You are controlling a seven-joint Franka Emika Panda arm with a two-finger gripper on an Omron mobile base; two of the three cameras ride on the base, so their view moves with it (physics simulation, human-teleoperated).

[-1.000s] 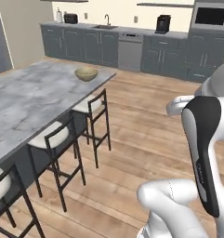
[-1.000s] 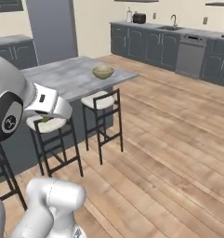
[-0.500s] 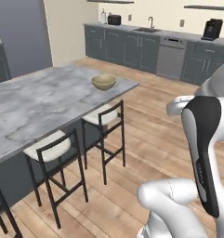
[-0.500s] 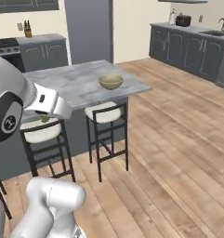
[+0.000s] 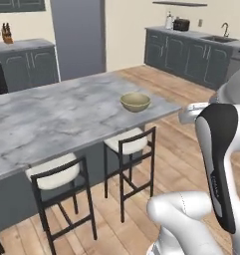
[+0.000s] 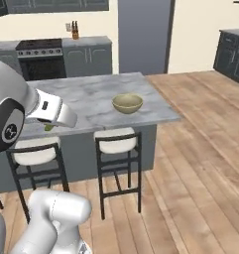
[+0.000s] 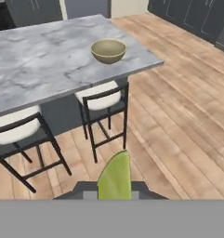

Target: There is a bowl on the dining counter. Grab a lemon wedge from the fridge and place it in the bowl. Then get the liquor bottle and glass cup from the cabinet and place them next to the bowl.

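My gripper is shut on a yellow-green lemon wedge, which stands up between the fingertips in the hand view. In the right base view the gripper hangs in front of the near edge of the dining counter, with a bit of green wedge under the hand. The olive bowl sits near the right end of the dining counter, well ahead of the gripper. A grey door stands in the far wall behind the counter.
Two black stools with white seats are tucked under the counter's near side. A stove and a knife block lie at the back left. A wall counter with a sink runs along the right, beyond open wood floor.
The whole picture has swung as the base moves: the counter and bowl now sit nearer and more central, and the stove has come into view. The wedge stays held.
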